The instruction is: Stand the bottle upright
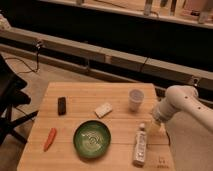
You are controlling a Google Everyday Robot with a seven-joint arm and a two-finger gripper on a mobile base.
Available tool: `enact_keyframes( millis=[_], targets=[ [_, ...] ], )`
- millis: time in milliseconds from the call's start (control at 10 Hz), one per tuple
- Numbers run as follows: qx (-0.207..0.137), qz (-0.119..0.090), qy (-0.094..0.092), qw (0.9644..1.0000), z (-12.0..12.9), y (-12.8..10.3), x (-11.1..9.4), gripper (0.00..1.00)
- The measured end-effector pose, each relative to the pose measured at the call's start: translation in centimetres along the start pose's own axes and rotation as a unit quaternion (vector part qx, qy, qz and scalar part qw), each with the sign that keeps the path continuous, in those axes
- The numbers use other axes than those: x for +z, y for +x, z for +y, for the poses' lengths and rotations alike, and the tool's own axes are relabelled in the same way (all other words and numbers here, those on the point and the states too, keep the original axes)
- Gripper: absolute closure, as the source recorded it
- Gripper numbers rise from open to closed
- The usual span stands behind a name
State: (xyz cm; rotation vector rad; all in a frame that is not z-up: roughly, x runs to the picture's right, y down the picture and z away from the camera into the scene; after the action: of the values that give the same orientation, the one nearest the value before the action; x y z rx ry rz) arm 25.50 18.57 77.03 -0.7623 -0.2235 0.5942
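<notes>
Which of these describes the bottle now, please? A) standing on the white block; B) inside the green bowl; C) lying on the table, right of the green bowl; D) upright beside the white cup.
C: the bottle lies flat on the table, right of the green bowl, with the gripper by its far end.
</notes>
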Motion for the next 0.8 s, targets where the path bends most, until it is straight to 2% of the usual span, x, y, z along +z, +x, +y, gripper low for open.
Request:
enact_keyframes(
  millis=[100, 200, 300, 400, 500, 600, 800],
  targets=[
    [0.022, -0.01, -0.005, 0.9997, -0.3, -0.2, 0.1, 0.2],
    [0.043, -0.008, 0.002, 0.999, -0.4, -0.1, 0.1, 0.2],
    [0.066, -0.001, 0.025, 0.9975, -0.5, -0.1, 0.1, 0.2],
    [0.086, 0.012, 0.062, 0.9943, -0.4, 0.1, 0.1, 0.2],
    [0.108, 0.026, 0.106, 0.9881, -0.2, 0.5, 0.1, 0.2],
    [0.128, 0.036, 0.129, 0.9827, 0.0, 0.9, 0.2, 0.2],
    [0.153, 0.046, 0.134, 0.9781, -0.2, 1.2, 0.7, 0.2]
  ],
)
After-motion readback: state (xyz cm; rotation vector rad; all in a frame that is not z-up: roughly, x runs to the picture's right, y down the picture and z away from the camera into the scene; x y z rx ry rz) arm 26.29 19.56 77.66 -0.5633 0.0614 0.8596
